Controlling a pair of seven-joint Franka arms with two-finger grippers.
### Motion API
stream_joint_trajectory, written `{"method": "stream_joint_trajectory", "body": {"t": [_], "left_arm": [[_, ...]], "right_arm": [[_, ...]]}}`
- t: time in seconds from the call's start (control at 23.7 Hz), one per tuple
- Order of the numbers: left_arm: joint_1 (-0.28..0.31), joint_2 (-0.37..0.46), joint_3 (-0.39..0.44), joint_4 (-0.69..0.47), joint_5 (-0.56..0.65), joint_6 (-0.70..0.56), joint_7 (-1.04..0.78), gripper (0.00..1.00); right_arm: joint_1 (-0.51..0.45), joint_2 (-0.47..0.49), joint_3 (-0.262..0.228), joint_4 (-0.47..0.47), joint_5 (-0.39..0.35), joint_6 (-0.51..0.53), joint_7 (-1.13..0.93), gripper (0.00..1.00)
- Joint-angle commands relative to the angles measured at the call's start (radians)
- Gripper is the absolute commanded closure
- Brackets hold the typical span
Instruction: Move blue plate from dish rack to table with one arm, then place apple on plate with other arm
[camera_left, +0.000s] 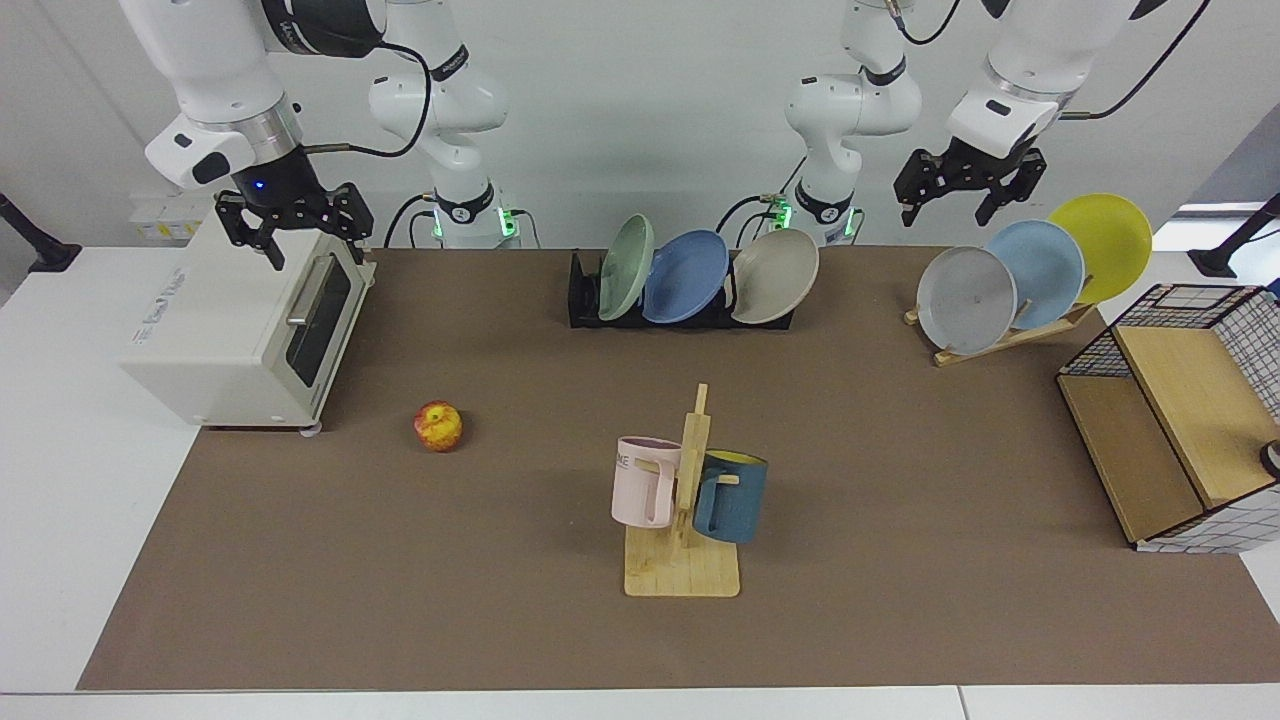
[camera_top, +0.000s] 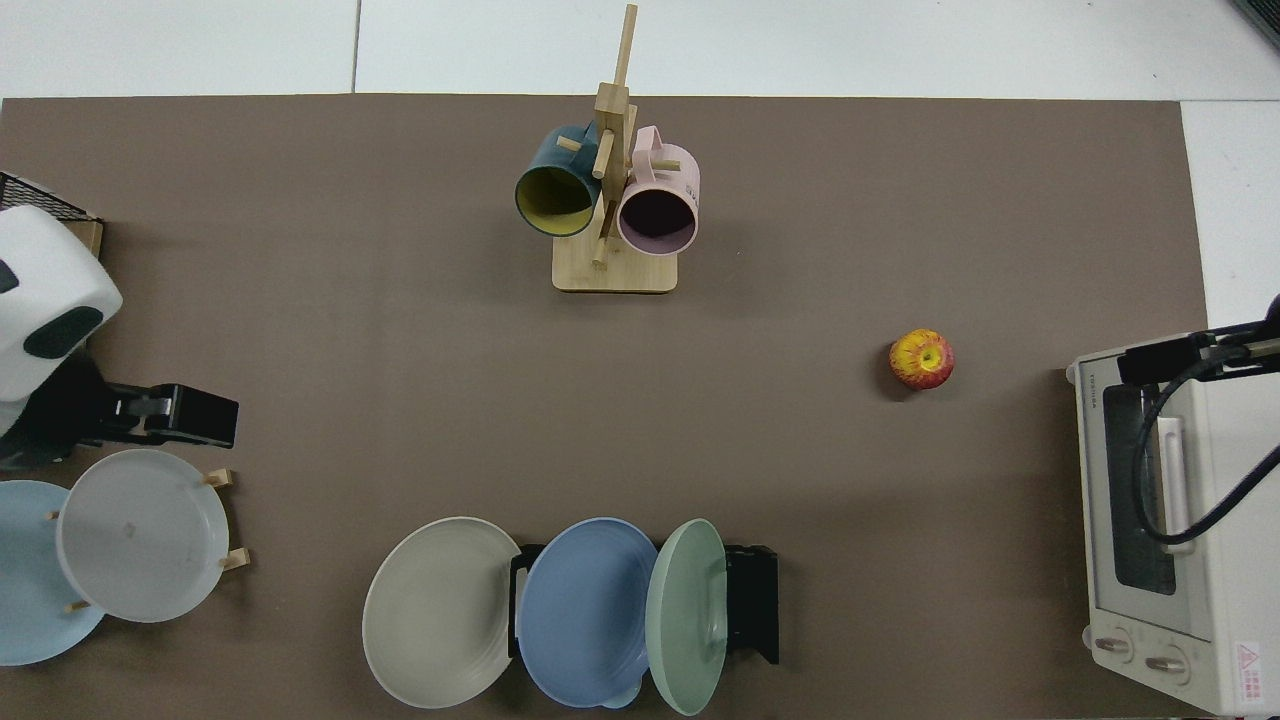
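Blue plate (camera_left: 685, 276): leaning in dish rack (camera_left: 585, 300), between green and beige plates. Apple (camera_left: 438, 426): on table (camera_left: 900, 450). Left gripper (camera_left: 968, 200): fingers apart, above wooden stand. Right gripper (camera_left: 293, 237): fingers apart, over toaster oven (camera_left: 230, 330)
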Motion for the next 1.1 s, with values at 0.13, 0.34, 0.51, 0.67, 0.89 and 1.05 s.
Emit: {"method": "stream_joint_trajectory", "body": {"t": [0.13,0.34,0.51,0.67,0.89,1.05], "left_arm": [[-0.003,-0.147,-0.074,-0.252,-0.021,0.118,-0.063,0.00],[-0.002,-0.186,-0.156,-0.385,-0.090,0.234,-0.122,0.00],[0.004,-0.218,-0.269,-0.522,-0.150,0.311,-0.139,0.00],[0.004,-0.295,-0.282,-0.649,-0.257,0.365,-0.121,0.00],[0.000,-0.290,-0.331,-0.721,-0.316,0.467,-0.102,0.00],[0.004,-0.285,-0.334,-0.744,-0.380,0.487,0.010,0.00]], "right_arm": [[-0.008,-0.012,0.006,-0.010,0.000,0.014,0.018,0.00],[-0.008,-0.012,0.006,-0.010,0.000,0.014,0.018,0.00],[-0.008,-0.012,0.006,-0.010,0.000,0.014,0.018,0.00],[-0.008,-0.012,0.006,-0.010,0.000,0.014,0.018,0.00],[-0.009,-0.012,0.006,-0.010,0.000,0.014,0.018,0.00],[-0.009,-0.012,0.007,-0.010,0.000,0.014,0.018,0.00]]}}
